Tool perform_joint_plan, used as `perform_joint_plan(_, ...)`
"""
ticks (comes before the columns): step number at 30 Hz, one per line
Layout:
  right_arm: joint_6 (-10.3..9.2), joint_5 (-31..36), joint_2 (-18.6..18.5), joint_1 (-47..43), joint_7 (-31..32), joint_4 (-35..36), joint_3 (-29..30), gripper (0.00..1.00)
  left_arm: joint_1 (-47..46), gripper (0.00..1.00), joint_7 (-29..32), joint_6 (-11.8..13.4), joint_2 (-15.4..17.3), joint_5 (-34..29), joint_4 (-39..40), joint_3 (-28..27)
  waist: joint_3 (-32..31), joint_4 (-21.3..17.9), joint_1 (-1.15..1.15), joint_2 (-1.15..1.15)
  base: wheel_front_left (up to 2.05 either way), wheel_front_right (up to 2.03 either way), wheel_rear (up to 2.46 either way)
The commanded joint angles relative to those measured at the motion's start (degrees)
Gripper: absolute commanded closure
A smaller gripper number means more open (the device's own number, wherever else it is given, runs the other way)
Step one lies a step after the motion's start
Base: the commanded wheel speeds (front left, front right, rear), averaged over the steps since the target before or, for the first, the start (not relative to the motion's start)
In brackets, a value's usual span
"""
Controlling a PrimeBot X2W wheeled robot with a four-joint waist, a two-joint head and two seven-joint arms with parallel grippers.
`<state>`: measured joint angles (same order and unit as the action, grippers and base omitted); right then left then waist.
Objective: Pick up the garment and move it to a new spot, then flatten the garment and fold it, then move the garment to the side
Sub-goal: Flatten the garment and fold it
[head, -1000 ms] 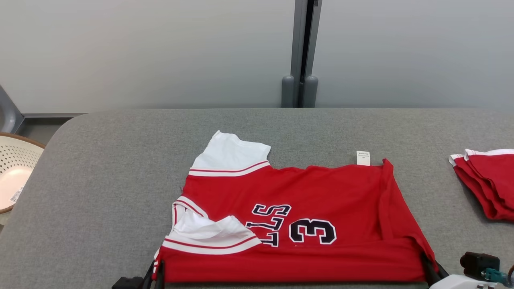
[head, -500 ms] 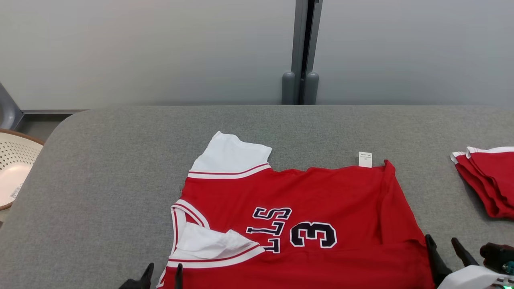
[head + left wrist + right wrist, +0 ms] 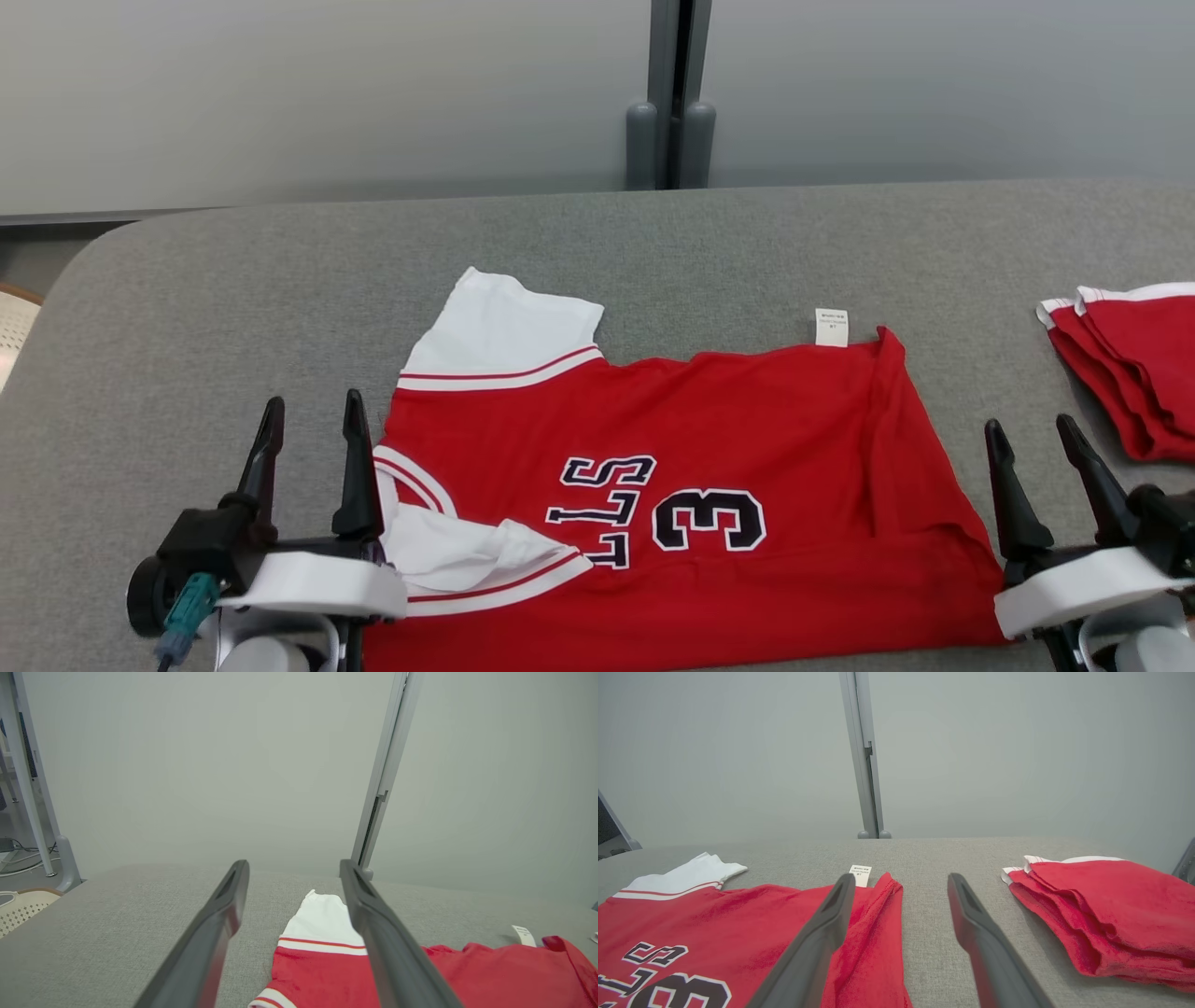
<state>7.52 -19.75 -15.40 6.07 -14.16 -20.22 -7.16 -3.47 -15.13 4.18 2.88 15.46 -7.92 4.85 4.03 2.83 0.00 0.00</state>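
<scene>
Plainly, a pale perforated basket (image 3: 23,905) sits at the far left, beyond the desk's edge. The left hand (image 3: 313,399) is poised over the grey desk (image 3: 653,233) with its two dark fingers spread apart and nothing between them, just beside the collar end of the garment (image 3: 747,411). The garment, a red jersey, lies mid-desk toward the near edge, neck to the left and hem to the right. Its far sleeve (image 3: 499,322), white with a red stripe, lies flat and points away. The near sleeve (image 3: 467,551) is rumpled and folded in over the chest, next to the dark print (image 3: 709,520). Further right the cloth rucks into a ridge along the hem, where a small white label (image 3: 831,328) pokes out at the far corner. The right hand (image 3: 1029,423) stands just off the hem, also open and empty. Beyond it lies a pile of folded red clothes (image 3: 1139,373), well apart from the jersey.

The jersey looks light, thin and quite limp. It likely has no stiffness, so it will sag from whatever point holds it and slide little on the cloth-covered desk. The best holds are probably pinches at the edges that take both layers together: the shoulder seam for the left hand, the hem corner for the right. The loose near sleeve wants smoothing first, and the label is too flimsy to pull on.
</scene>
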Motion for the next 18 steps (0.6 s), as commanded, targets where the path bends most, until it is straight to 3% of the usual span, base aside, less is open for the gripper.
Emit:
perform_joint_plan(1,-0.06,0.44,-0.12,1.43,-0.46,0.64,-0.4,0.0,-2.0,0.0,0.04,0.38,0.15,0.06,-0.65,0.36,1.87,-1.43,0.0,0.0,0.0,0.0,0.0)
perform_joint_plan(9,-0.06,-0.34,-2.83,9.25,0.93,3.57,-3.23,0.0,-17.5,0.0,2.6,-0.01,1.78,-4.63,-16.11,4.57,10.65,-5.74,0.0,0.0,0.0,0.0,0.0)
perform_joint_plan(18,-0.05,-2.41,-6.43,18.63,1.36,4.76,-6.75,0.0,-41.1,0.0,20.37,-4.62,7.59,-8.63,-31.53,8.37,19.6,-10.22,0.0,0.0,0.0,0.0,0.0)
